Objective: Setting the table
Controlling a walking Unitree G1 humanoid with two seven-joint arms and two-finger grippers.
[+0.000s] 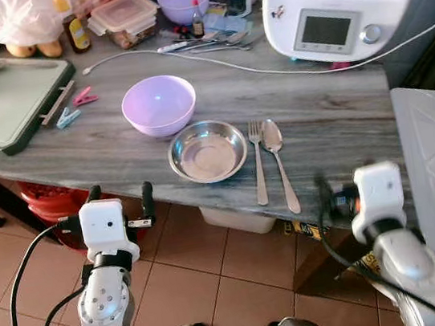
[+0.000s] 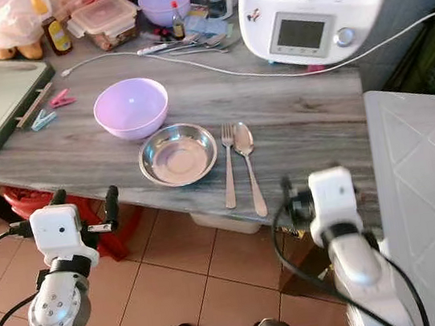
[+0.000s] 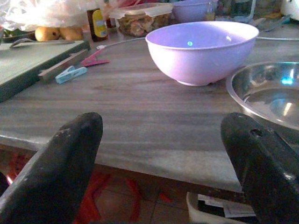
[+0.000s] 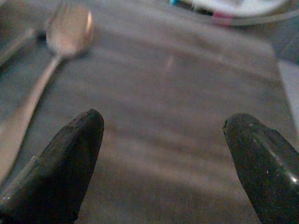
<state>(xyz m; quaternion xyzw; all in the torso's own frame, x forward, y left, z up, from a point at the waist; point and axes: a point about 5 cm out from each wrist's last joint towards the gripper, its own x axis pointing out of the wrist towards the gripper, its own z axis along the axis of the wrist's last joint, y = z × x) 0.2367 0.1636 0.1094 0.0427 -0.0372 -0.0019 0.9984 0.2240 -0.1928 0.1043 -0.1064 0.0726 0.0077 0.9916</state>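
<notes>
Clutter crowds the far side of the grey wood-grain table (image 1: 333,118): a white kitchen machine (image 1: 332,1) at 1 o'clock, a lidded food container (image 1: 123,18), a second purple bowl (image 1: 183,1), a brown bottle (image 1: 76,30) and a white plastic bag (image 1: 11,18) along the back, with a white cable (image 1: 211,62) trailing across the surface. A green cutting board (image 1: 6,99) lies at 10 o'clock, with pink and blue clothes pegs (image 1: 76,106) just beside it. Nearer the front edge sits a purple bowl (image 1: 159,105); at its 5 o'clock, just beside it, is a steel bowl (image 1: 208,151). A fork (image 1: 258,161) and spoon (image 1: 279,162) lie side by side at the steel bowl's 3 o'clock. A red bucket (image 1: 53,206) stands under the table on the tiled floor.

The left gripper (image 1: 119,199) is held just in front of the front edge, a little above table height, pointing level toward the purple bowl, jaws apart. The right gripper (image 4: 163,140) sits at the front edge just at 4 o'clock of the spoon, jaws wide apart over bare tabletop.
</notes>
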